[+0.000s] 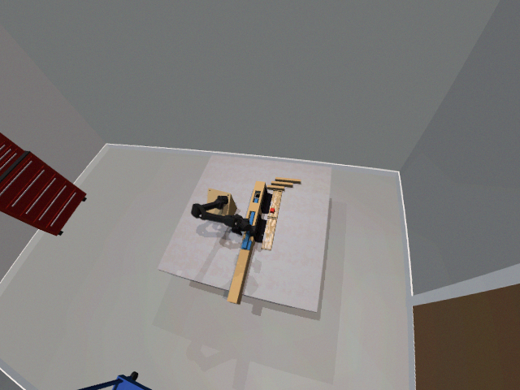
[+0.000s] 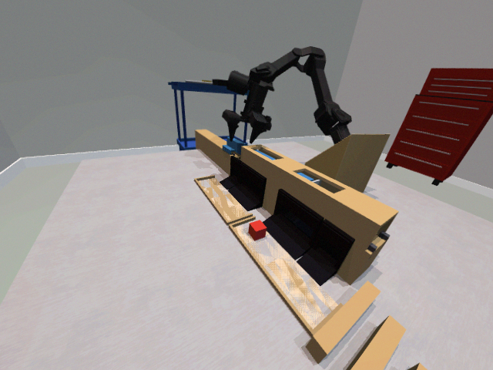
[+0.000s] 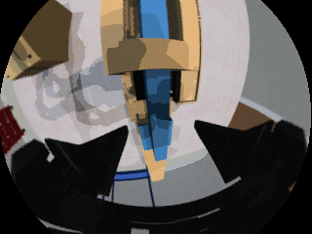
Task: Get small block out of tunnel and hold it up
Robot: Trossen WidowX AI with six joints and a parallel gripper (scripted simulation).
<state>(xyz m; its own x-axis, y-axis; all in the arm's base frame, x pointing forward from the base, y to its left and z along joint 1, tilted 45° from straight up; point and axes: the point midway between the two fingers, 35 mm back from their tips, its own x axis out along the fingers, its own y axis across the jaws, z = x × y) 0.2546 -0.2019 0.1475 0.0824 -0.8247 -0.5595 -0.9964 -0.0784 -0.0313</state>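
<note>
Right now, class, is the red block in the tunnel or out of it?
Out: the red block sits on the shallow wood-rimmed tray, beside the tunnel's dark openings.

Even, soft light fills the room from above, leaving the walls a muted grey and casting pale, overlapping shadows of the arm (image 1: 216,217) across the tabletop (image 1: 293,260) and the floor below. The wrist view bows straight edges outward inside a round, black-cornered frame, with blocky shadow patches on the wooden tunnel (image 3: 146,55); the dark openings (image 2: 249,183) in the exterior view swallow most detail.
</note>
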